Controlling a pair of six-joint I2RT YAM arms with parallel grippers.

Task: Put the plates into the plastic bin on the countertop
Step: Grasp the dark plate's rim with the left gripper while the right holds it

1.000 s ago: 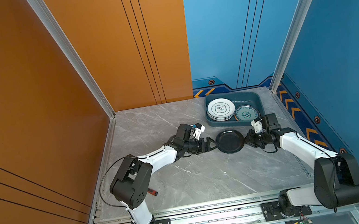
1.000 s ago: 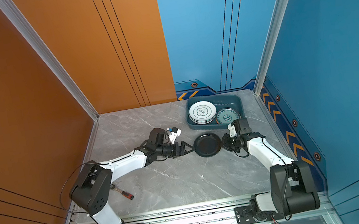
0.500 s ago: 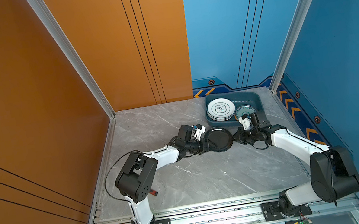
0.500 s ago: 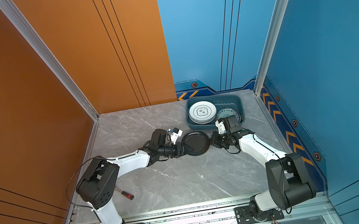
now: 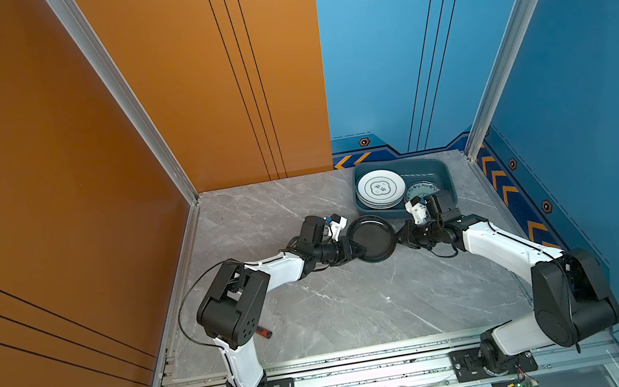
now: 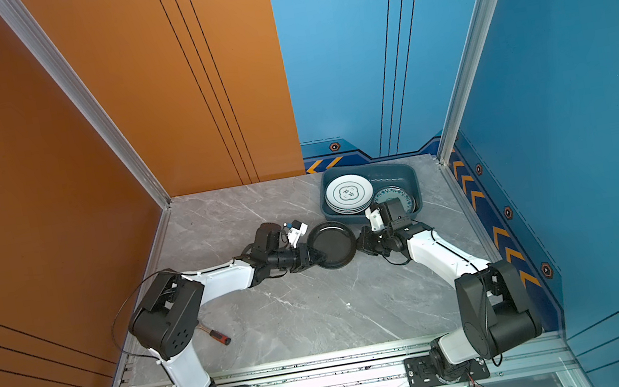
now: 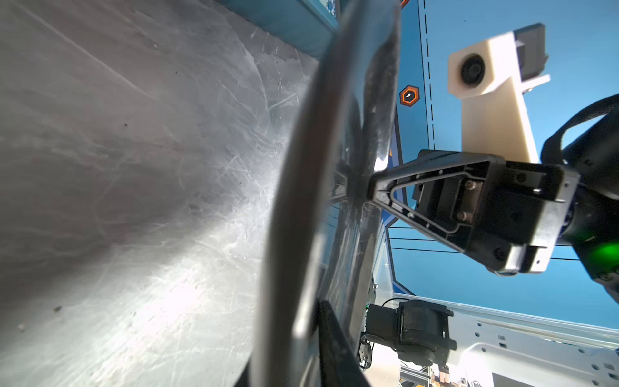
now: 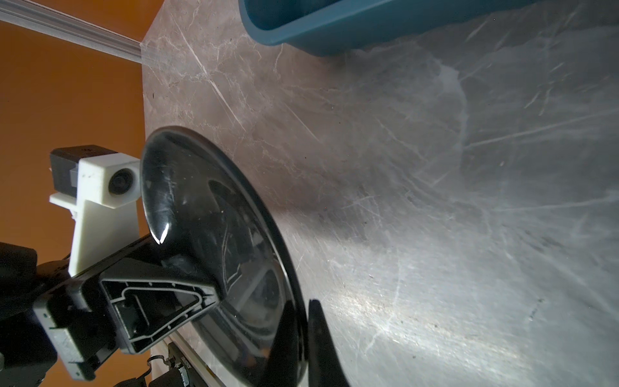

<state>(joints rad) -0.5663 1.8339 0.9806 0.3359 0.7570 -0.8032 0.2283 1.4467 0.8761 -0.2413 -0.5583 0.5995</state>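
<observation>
Two grips: left gripper (image 5: 353, 250) and right gripper (image 5: 399, 236) clamp opposite rims of plate (image 5: 371, 237), tilted between them, probably a handover, bin (image 5: 446, 177) just beyond.

One plate (image 5: 374, 236) lies between left claw (image 5: 356, 253) and right claw (image 5: 402, 237), before the bin (image 5: 446, 178).

Enclosure walls: beyond and outboard of the left gripper (image 5: 357, 252), orange panels (image 5: 196, 73) carry thin dark vertical lines. Beyond and outboard of the right gripper (image 5: 402, 235), blue panels (image 5: 381, 44) carry the same lines. Aluminium posts (image 5: 125, 101) mark both rear corners. A dark blue base strip (image 5: 389, 148) with orange chevrons (image 5: 351, 161) and hexagon markers (image 5: 364, 142) runs along the foot of the blue walls. Lighting: a bright glare band lies on the aluminium rail (image 5: 370, 374) on the near side of both grippers.
</observation>
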